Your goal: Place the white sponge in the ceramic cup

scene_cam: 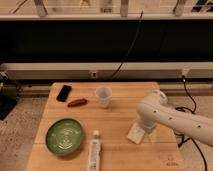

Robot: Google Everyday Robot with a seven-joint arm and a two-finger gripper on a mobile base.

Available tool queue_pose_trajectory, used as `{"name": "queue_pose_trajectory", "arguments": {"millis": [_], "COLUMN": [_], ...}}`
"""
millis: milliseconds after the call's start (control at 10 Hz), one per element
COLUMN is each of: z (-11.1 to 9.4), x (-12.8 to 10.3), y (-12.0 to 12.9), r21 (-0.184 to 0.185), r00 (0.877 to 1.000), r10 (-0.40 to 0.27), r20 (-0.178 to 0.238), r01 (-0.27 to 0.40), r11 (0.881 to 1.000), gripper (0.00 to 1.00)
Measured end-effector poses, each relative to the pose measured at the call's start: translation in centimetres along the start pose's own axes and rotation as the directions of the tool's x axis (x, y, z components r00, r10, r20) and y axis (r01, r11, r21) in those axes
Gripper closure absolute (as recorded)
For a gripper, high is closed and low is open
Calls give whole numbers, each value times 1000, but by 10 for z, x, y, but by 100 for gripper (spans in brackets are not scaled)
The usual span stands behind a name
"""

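Observation:
The white sponge [135,133] lies flat on the wooden table [115,120], right of centre near the front. The ceramic cup [103,96] stands upright toward the back middle, empty as far as I can see. My white arm comes in from the right, and my gripper [146,127] hangs just over the sponge's right end, partly covering it. The arm's bulk hides the gripper's tips.
A green round plate [64,135] sits at the front left. A long white tube [94,152] lies at the front centre. A reddish sausage-shaped item [77,102] and a black phone [64,92] lie at the back left. A black cable hangs behind the table.

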Motion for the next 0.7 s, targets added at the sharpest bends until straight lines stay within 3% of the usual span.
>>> {"name": "queue_pose_trajectory", "arguments": {"millis": [200, 700], "z": [16, 29], "x": [-1, -1], "y": [-1, 2], "r21": [1, 1], "r00": [1000, 998], "r10": [-25, -61], "r20": [8, 27], "r01": [25, 61], "r11": [1000, 998], "gripper": [20, 20]}}
